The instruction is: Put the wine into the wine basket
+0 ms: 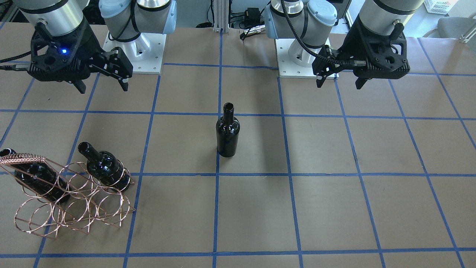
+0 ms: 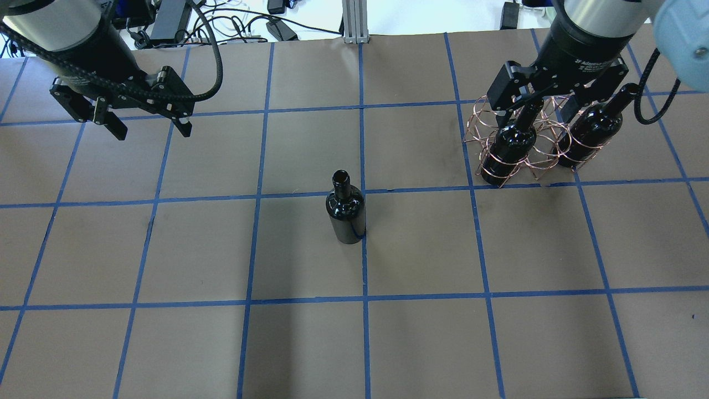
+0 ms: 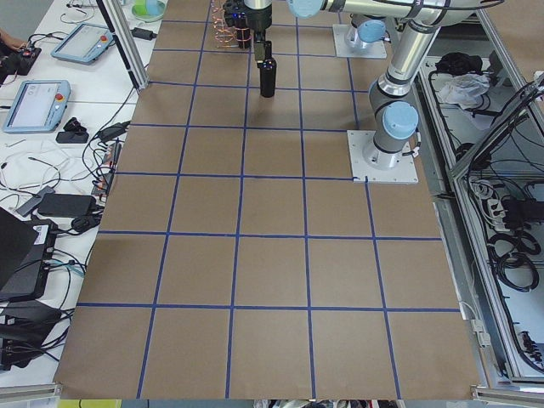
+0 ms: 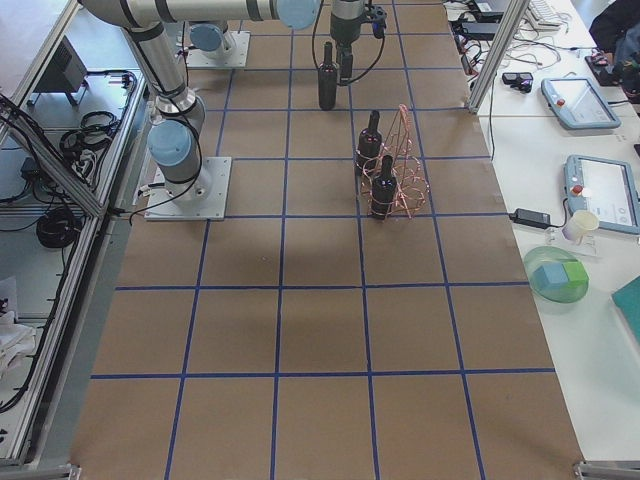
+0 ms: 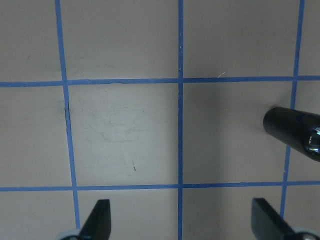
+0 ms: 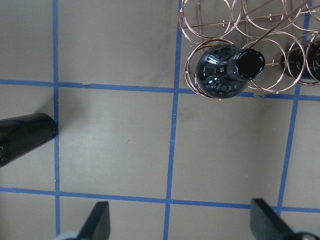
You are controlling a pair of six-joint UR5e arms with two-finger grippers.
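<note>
The right gripper point(image 1: 103, 88) is held wide open, empty. The wine point(image 1: 227, 136) should be clasped at its neck and kept upright.

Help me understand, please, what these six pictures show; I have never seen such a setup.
Two robot arms stand at a table gridded with blue tape. Four fixed cameras watch it: one from the front, one from above and one from each end. Two more cameras ride on the wrists and look down past the fingertips. The left gripper and the right gripper both hang open and hold nothing. One dark wine bottle stands upright mid-table. A copper wire basket near the right arm holds a second bottle and a third bottle.
</note>
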